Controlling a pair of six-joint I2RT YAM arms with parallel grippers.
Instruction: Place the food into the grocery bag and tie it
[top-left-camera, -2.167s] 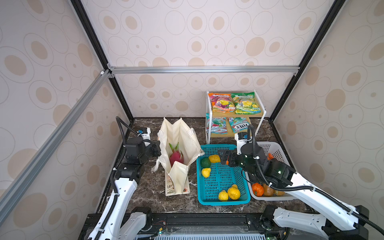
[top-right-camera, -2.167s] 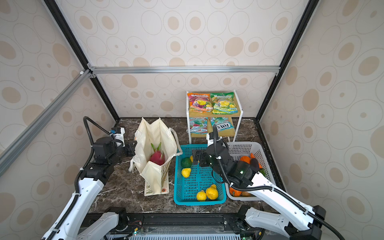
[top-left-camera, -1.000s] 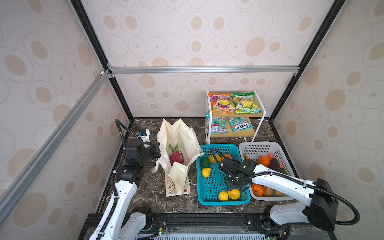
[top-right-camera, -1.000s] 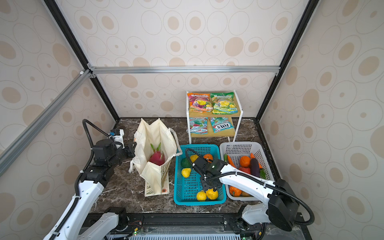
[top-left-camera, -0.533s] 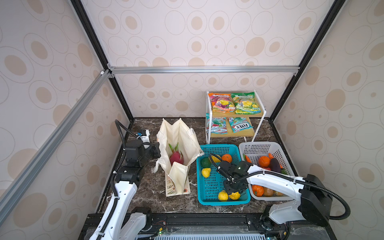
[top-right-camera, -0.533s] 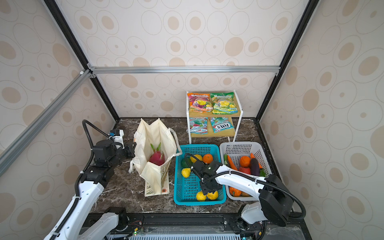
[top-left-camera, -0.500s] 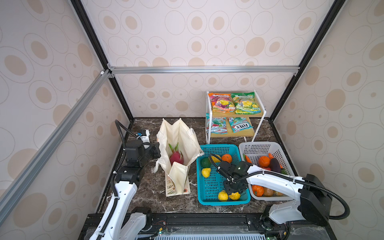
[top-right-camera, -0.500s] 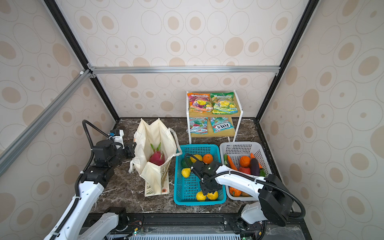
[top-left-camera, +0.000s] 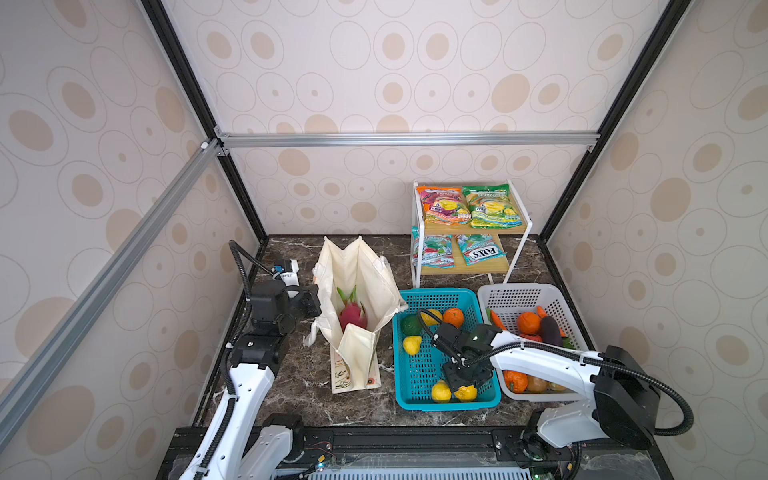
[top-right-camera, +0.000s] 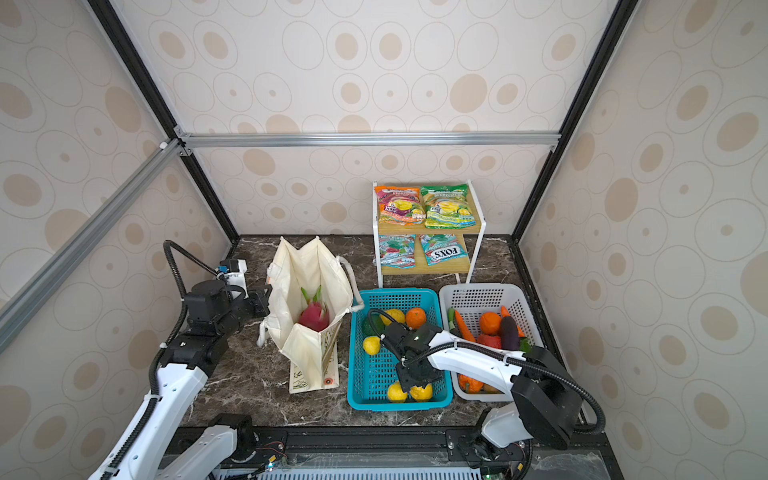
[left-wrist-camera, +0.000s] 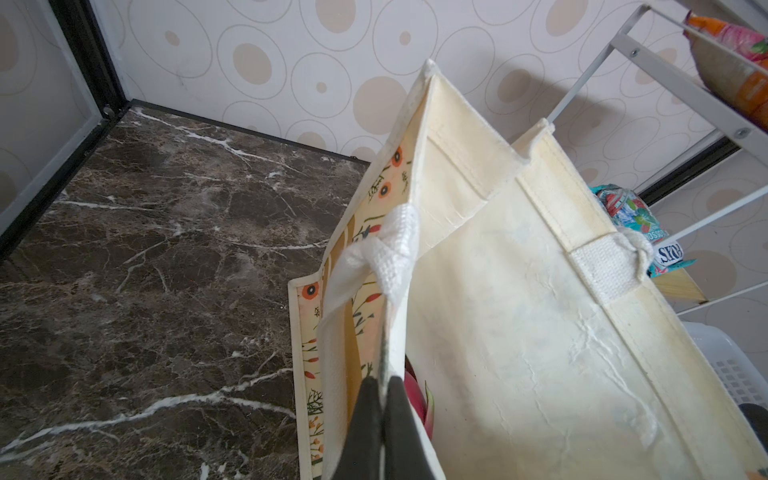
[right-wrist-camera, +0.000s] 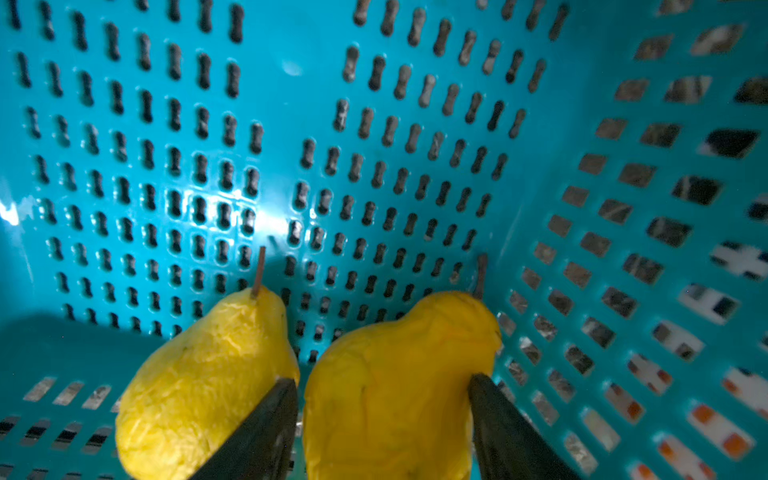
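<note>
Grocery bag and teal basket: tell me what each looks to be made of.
The grocery bag looks like canvas-like cloth, matte cream: stitched hems, soft creases, and a woven white handle. The teal basket is most likely moulded plastic, glossy: bright highlights and evenly punched slots in rigid walls.

We find the grocery bag (top-left-camera: 357, 266) standing left of centre on the table (top-left-camera: 299, 374), with the dragon fruit (top-left-camera: 352, 316) inside it and the left hand (left-wrist-camera: 384, 386) at its left wall. Just right of the bag sits the first basket (top-left-camera: 432, 294), and the second basket (top-left-camera: 519, 291) is beside that. In the first basket's near right corner, the right hand (right-wrist-camera: 382, 384) straddles the corner fruit (right-wrist-camera: 415, 332), with the neighbour fruit (right-wrist-camera: 199, 374) alongside. Behind both baskets stands the rack (top-left-camera: 478, 269), with snack packets (top-left-camera: 446, 205) on its upper shelf and other packets (top-left-camera: 480, 249) below.
</note>
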